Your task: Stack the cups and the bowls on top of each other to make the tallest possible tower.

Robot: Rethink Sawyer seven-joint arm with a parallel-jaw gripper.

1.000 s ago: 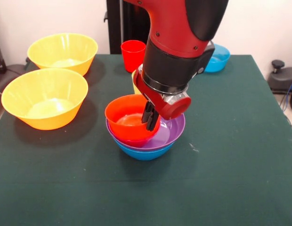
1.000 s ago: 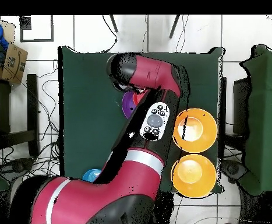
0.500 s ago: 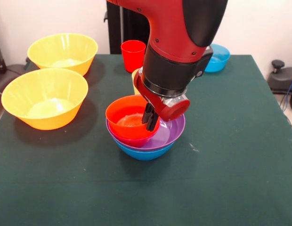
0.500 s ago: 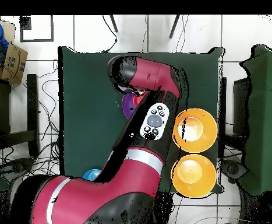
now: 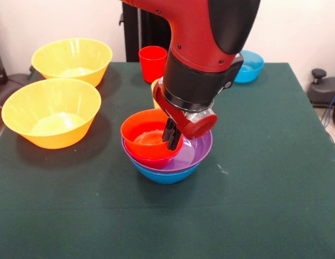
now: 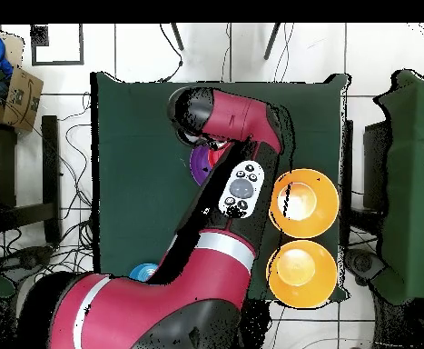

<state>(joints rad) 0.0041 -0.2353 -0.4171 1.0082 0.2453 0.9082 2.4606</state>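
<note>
**A:** Stack check: a blue bowl is sat on the tabletop, a purple bowl is nested in it, and an orange-red bowl is perched on top, shoved toward the picture-left rim in the front view. A pink-red edge can be made out just under the orange one, so a fourth bowl is probably tucked in there.

**B:** And the gripper?

**A:** It's come down right at the orange-red bowl's picture-right rim. The dark fingers are pressed close together, and that rim looks to be pinched between them, though the contact itself can't quite be made out. From overhead most of the stack is hidden by the arm; a sliver of purple is seen.

**B:** So what's the next move hinged on?

**A:** Offset, I'd say. The bowl's centre lies to picture-left of the fingers in the front view, so it's hung off one side of the grip and sat off-centre on the stack. If it gets let go like that, a lopsided seat could be expected.

**B:** What's left over?

**A:** Two big yellow bowls are parked close together at picture-left, a red cup is stood behind the arm, a yellowish cup is mostly hidden beside it, and a light-blue bowl is at the far edge.
</note>
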